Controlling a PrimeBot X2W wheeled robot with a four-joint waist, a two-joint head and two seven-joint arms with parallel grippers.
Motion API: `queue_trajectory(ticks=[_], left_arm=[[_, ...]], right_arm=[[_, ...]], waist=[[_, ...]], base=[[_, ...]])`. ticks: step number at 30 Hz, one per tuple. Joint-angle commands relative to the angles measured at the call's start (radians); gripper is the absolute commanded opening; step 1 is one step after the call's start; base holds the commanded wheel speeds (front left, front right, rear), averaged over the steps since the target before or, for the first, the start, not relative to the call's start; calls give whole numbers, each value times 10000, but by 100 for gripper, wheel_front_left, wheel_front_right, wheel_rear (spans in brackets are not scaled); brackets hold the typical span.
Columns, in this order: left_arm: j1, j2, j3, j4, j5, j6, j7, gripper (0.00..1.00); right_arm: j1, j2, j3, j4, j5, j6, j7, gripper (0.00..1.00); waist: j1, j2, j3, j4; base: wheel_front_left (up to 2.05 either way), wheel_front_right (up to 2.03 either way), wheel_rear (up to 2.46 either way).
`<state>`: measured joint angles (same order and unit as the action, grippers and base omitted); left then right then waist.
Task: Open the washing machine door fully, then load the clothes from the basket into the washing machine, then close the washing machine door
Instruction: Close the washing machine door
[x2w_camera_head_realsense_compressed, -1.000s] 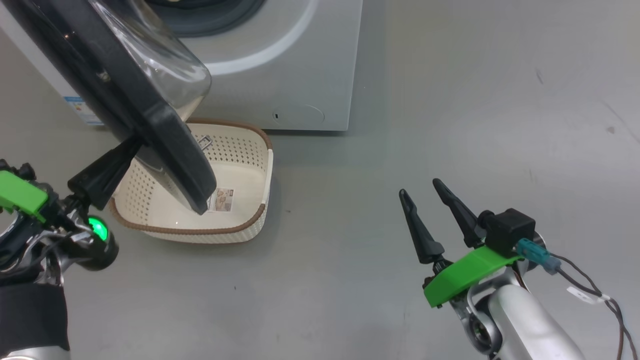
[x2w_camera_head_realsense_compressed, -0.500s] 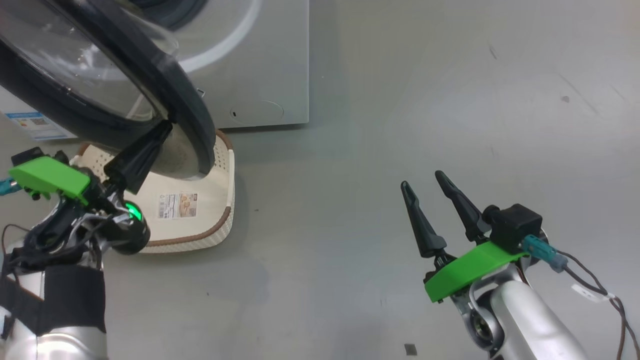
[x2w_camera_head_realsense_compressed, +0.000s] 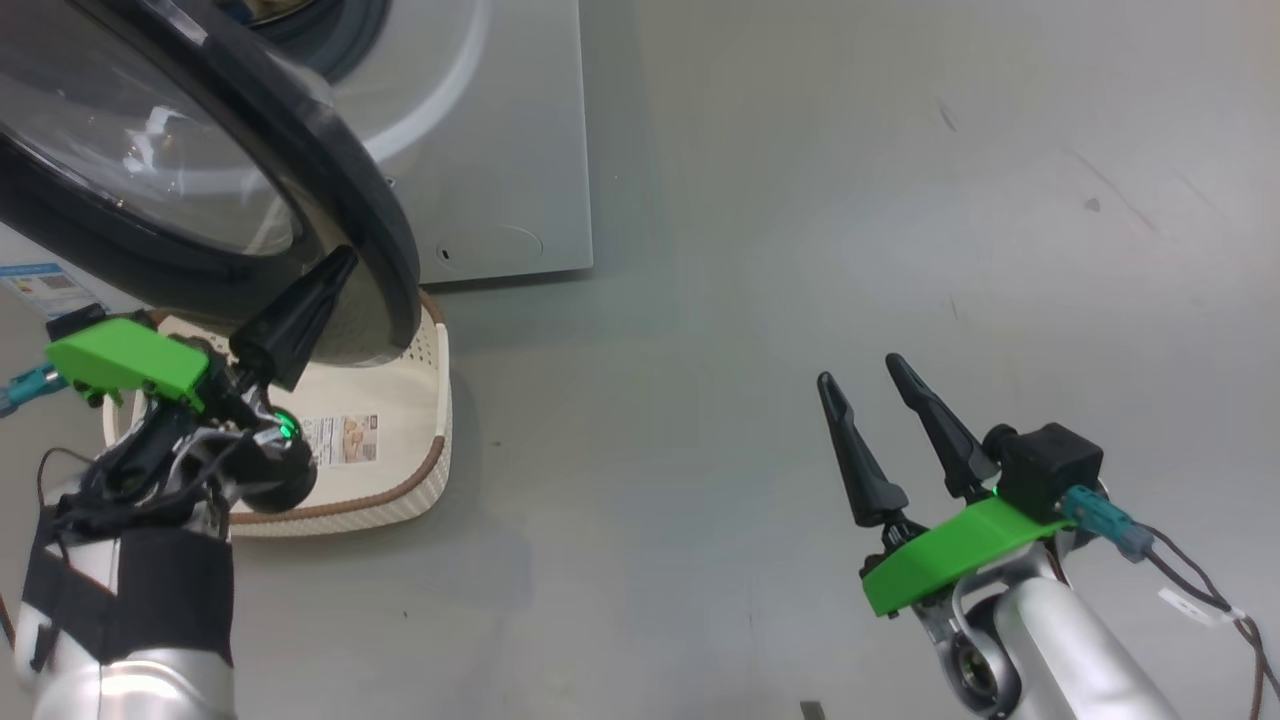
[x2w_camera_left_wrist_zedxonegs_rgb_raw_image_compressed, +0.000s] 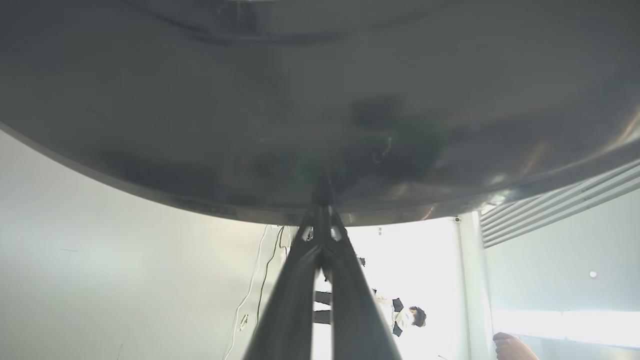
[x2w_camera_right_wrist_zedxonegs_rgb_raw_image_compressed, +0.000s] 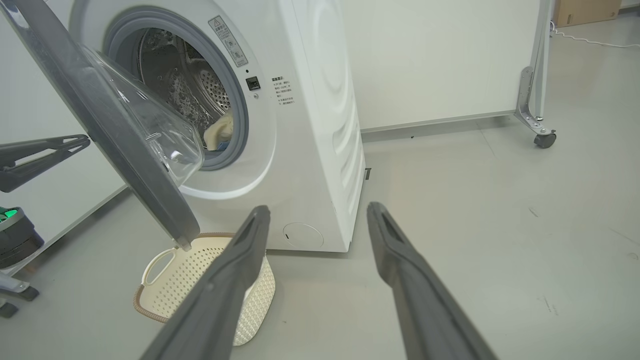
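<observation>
The basket (x2w_camera_head_realsense_compressed: 400, 378) sits empty on the floor beneath the half-open washing machine door (x2w_camera_head_realsense_compressed: 390, 260), and the clothes (x2w_camera_right_wrist_zedxonegs_rgb_raw_image_compressed: 220, 132) lie in the drum. The left hand (x2w_camera_head_realsense_compressed: 340, 262), fingers pressed together, leans on the door's outer face. The right hand (x2w_camera_head_realsense_compressed: 859, 370) hangs spread. Only the closing seems left.

We are in a bare indoor test space, more lab than home. We see a white washing machine (x2w_camera_right_wrist_zedxonegs_rgb_raw_image_compressed: 310, 125) standing alone on a smooth grey floor (x2w_camera_right_wrist_zedxonegs_rgb_raw_image_compressed: 475, 225). Behind it are plain white partition panels (x2w_camera_right_wrist_zedxonegs_rgb_raw_image_compressed: 440, 60) on a metal foot with a caster wheel (x2w_camera_right_wrist_zedxonegs_rgb_raw_image_compressed: 544, 139). A cardboard box (x2w_camera_right_wrist_zedxonegs_rgb_raw_image_compressed: 585, 11) and a loose cable (x2w_camera_right_wrist_zedxonegs_rgb_raw_image_compressed: 590, 40) lie beyond the panels.
</observation>
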<state>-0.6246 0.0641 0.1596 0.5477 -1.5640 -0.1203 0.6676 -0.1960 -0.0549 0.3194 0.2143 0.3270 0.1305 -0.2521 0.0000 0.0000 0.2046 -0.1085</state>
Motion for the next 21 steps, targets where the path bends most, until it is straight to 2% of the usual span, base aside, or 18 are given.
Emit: queue_trajectory(ticks=[1, 4, 10, 11, 16, 21], left_arm=[[75, 304, 226, -465, 163, -84, -27, 0], [566, 378, 196, -1167, 423, -97, -256, 0], [2511, 773, -120, -3846, 1482, -101, -1149, 0], [2511, 773, -120, -3846, 1482, -101, -1149, 0], [3957, 1262, -597, -5530, 2719, -102, -2803, 0], [4971, 1900, -1456, -6244, 4016, -102, -4973, 0]], right_arm=[[-32, 47, 23, -382, 43, 2, -97, 100], [86, 47, -120, -429, -3, 2, -97, 100], [354, 47, -515, -635, -139, 2, -97, 100], [354, 47, -515, -635, -139, 2, -97, 100], [614, 47, -712, -837, -286, 2, -97, 100], [759, 47, -735, -968, -409, 2, -97, 100]], waist=[[0, 0, -199, 93], [0, 0, -492, 173], [0, 0, -1079, 469], [0, 0, -1079, 469], [0, 0, -1478, 847], [0, 0, -1797, 1190]], base=[[0, 0, 0], [0, 0, 0], [0, 0, 0], [0, 0, 0], [0, 0, 0], [0, 0, 0]])
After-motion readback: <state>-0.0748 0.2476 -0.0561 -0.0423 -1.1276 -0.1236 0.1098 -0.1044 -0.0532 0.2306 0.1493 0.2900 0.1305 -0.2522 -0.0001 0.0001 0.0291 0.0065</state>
